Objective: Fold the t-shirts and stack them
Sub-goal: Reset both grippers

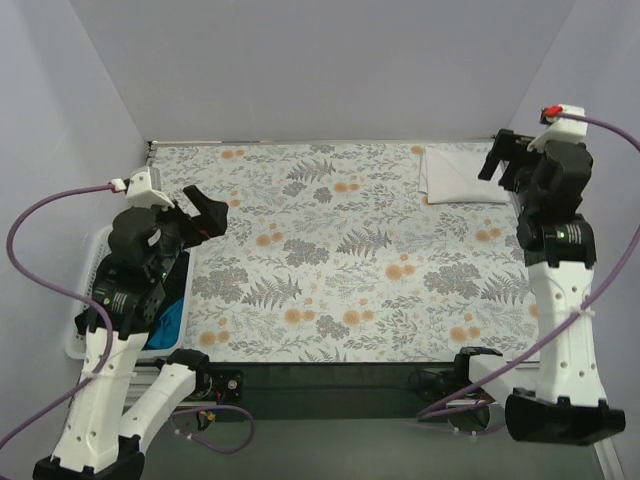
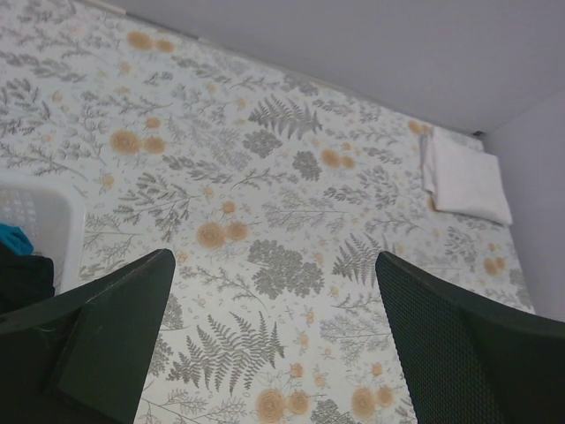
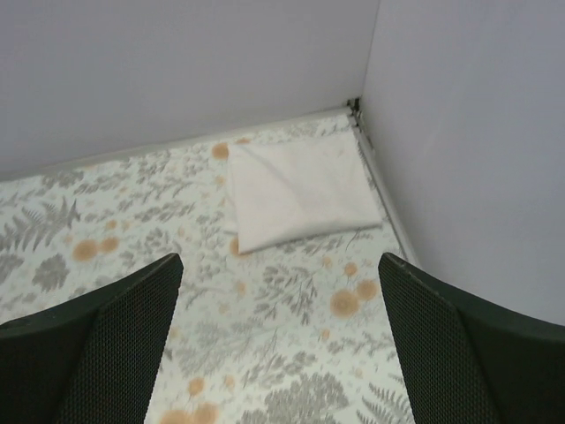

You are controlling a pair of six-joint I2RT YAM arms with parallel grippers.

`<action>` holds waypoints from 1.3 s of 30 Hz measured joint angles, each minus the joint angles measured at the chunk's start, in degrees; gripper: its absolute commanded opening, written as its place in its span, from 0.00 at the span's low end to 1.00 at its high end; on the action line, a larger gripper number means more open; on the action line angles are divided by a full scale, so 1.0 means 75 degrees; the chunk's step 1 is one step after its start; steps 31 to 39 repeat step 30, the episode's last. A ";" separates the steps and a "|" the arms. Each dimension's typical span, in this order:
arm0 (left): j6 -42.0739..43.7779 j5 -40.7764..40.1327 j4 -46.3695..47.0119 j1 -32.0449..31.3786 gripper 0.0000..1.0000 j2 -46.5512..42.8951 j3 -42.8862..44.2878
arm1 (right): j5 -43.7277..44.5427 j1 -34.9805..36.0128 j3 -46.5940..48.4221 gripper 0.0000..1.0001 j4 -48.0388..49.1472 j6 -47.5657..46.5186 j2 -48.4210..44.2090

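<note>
At the far right corner of the tablecloth (image 1: 330,250) you have one white t-shirt (image 1: 462,175), folded flat and lying close to both walls. Your right gripper (image 3: 281,261) hovers just on the near side of it, jaws spread wide and holding nothing. Over on the left, one white basket (image 2: 40,212) sits at the table's edge, and in it you can count two more shirts: one blue t-shirt (image 1: 168,322) and one black t-shirt (image 2: 22,278) (both bunched up, and largely hidden by the arm from above). Your left gripper (image 2: 274,265) hangs above the tablecloth just right of the basket, likewise released and empty.
</note>
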 measured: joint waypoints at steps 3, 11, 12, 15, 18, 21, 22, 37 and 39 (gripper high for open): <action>0.0140 0.0423 -0.0329 0.0000 0.98 -0.0533 0.0428 | -0.0379 0.0082 -0.1116 0.98 -0.0321 0.0303 -0.1349; 0.0356 0.1064 -0.0819 -0.0102 0.98 -0.1851 0.0405 | 0.0061 0.1501 -0.2675 0.98 -0.1032 0.0507 -0.4033; 0.0364 0.1043 -0.0816 -0.0131 0.98 -0.2022 0.0236 | 0.0154 0.1571 -0.2824 0.98 -0.1032 0.0507 -0.4290; 0.0344 0.0793 -0.0886 -0.0207 0.98 -0.2506 -0.0277 | 0.0370 0.1699 -0.3273 0.98 -0.1090 0.0487 -0.5013; 0.0323 0.0557 -0.0880 -0.0224 0.98 -0.2862 -0.0565 | 0.0475 0.1722 -0.3582 0.98 -0.1093 0.0414 -0.5394; 0.0335 0.0417 -0.0781 -0.0227 0.98 -0.3034 -0.0568 | 0.0533 0.1754 -0.3704 0.98 -0.1072 0.0315 -0.5444; 0.0347 0.0379 -0.0746 -0.0227 0.98 -0.3045 -0.0539 | 0.0530 0.1766 -0.3724 0.98 -0.1029 0.0283 -0.5432; 0.0350 0.0306 -0.0580 -0.0227 0.98 -0.3016 -0.0417 | 0.0475 0.1877 -0.3727 0.98 -0.0743 0.0131 -0.5342; 0.0350 0.0306 -0.0580 -0.0227 0.98 -0.3016 -0.0417 | 0.0475 0.1877 -0.3727 0.98 -0.0743 0.0131 -0.5342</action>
